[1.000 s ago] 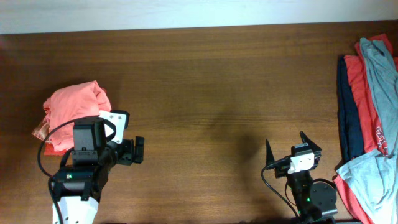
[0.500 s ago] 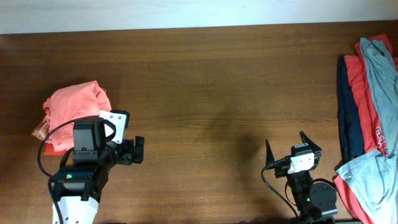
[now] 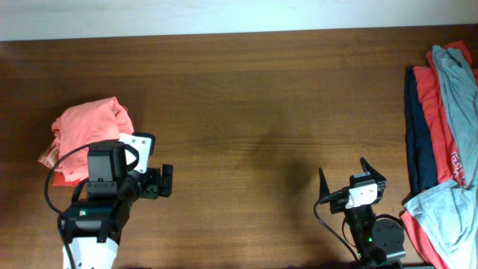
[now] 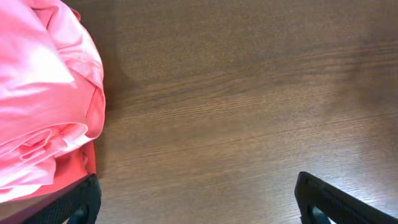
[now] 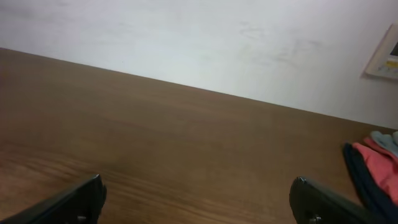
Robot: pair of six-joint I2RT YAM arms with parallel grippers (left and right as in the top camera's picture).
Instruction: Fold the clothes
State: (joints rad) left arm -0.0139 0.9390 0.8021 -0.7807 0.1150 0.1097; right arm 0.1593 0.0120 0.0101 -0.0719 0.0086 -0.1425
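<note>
A salmon-pink shirt (image 3: 86,131) lies bunched in a folded bundle at the table's left side; it fills the left of the left wrist view (image 4: 43,99). My left gripper (image 3: 155,181) is open and empty, just right of and below the bundle, its fingers at the bottom corners of its wrist view (image 4: 199,205). A pile of other shirts (image 3: 444,142), navy, red and grey-blue, lies at the right edge and shows in the right wrist view (image 5: 373,168). My right gripper (image 3: 351,173) is open and empty (image 5: 199,202), left of that pile.
The brown wooden table (image 3: 254,112) runs under everything. A white wall (image 5: 205,43) stands behind its far edge, with a pale panel (image 5: 387,56) at the right. A red shirt with white lettering (image 3: 457,168) lies in the right pile.
</note>
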